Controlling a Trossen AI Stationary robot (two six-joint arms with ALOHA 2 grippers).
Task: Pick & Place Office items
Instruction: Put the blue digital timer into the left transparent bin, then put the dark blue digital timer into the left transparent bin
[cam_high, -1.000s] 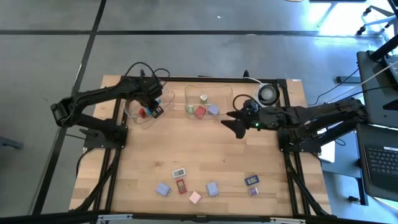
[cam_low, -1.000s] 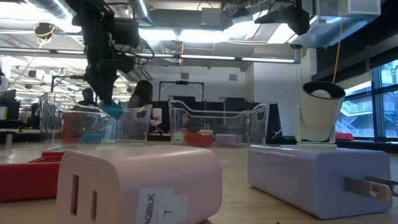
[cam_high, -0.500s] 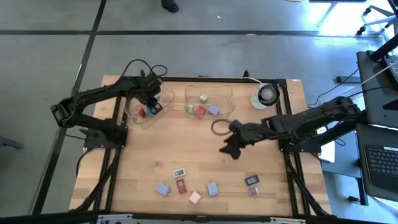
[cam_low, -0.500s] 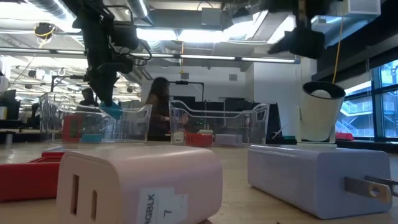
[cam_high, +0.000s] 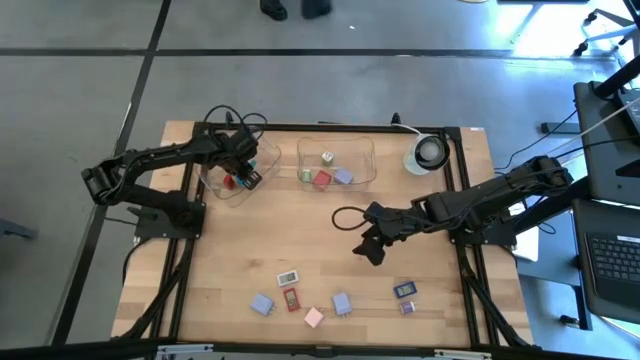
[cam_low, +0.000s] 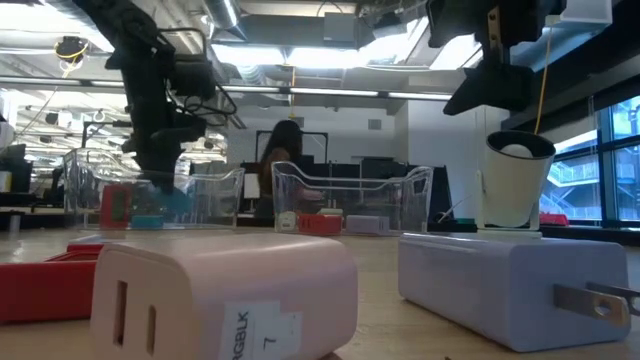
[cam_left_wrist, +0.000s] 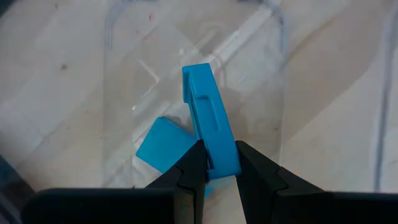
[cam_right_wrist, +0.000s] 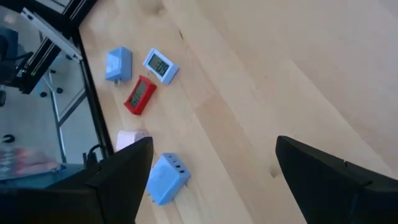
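The left gripper (cam_left_wrist: 214, 163) is over the left clear tray (cam_high: 215, 182) at the back of the table (cam_high: 400, 330), its fingers pinched tight on a thin blue block (cam_left_wrist: 210, 127) held on edge above the tray floor, where a second blue block (cam_left_wrist: 163, 144) lies flat. The right gripper (cam_high: 368, 249) hangs over bare wood near the middle of the table, fingers spread wide and holding nothing. The remaining office items lie in a loose row near the front edge: a white block (cam_high: 288, 278), a red block (cam_high: 291, 298), a lavender block (cam_high: 262, 304), a pink block (cam_high: 313, 317), another lavender block (cam_high: 341, 302) and two small ones (cam_high: 404, 290) to the right. A few more sit in the middle tray (cam_high: 365, 150). These blocks look light, rigid and smooth-sided, so they should lift easily but could slip or twist; gripping across the two long flat sides, near the middle, looks safest. The ones with plug prongs are best taken clear of the prongs.
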